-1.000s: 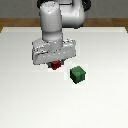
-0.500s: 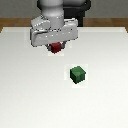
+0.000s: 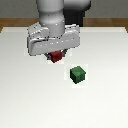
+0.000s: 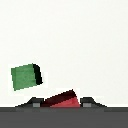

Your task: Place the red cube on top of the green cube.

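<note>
In the exterior view my gripper [image 3: 56,55] is shut on the small dark-red cube [image 3: 56,57] and holds it above the white table. The larger green cube [image 3: 78,74] rests on the table, toward the exterior view's right and nearer the front edge than the red one, apart from it. The wrist view shows the red cube [image 4: 62,99] tilted between my two dark fingertips [image 4: 35,103], with the green cube [image 4: 25,77] on the table beyond, off to one side. The gripper [image 4: 61,102] itself is mostly cut off by the frame edge.
A white table [image 3: 30,100] fills both views. A brown floor strip [image 3: 15,22] runs behind its far edge. The robot's grey arm [image 3: 52,15] rises above the gripper.
The gripper lifted the red cube off the table, then shifted lower in the exterior picture, closer to the green cube. The green cube has not moved.
</note>
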Controlling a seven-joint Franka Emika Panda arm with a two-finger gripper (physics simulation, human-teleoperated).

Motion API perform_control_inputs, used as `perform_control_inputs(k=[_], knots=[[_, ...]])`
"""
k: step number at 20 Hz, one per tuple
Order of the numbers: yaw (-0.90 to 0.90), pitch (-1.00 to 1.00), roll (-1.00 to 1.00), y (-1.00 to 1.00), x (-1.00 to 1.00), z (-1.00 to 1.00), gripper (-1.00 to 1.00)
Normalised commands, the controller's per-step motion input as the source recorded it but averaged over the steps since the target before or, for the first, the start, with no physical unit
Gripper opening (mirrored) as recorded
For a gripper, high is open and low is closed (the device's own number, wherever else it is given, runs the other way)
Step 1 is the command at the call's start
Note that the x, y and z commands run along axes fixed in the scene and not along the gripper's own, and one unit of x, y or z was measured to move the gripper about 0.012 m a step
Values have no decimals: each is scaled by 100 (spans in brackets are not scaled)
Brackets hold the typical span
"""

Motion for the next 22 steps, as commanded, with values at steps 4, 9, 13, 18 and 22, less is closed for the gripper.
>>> perform_control_inputs(k=[4, 9, 13, 18, 22], knots=[[0, 0, 0, 50, 0, 0, -100], [0, 0, 0, 100, 0, 0, -100], [0, 0, 0, 0, 0, 0, -100], [0, 0, 0, 0, -20, 0, -100], [0, 0, 0, -25, 0, 0, -100]])
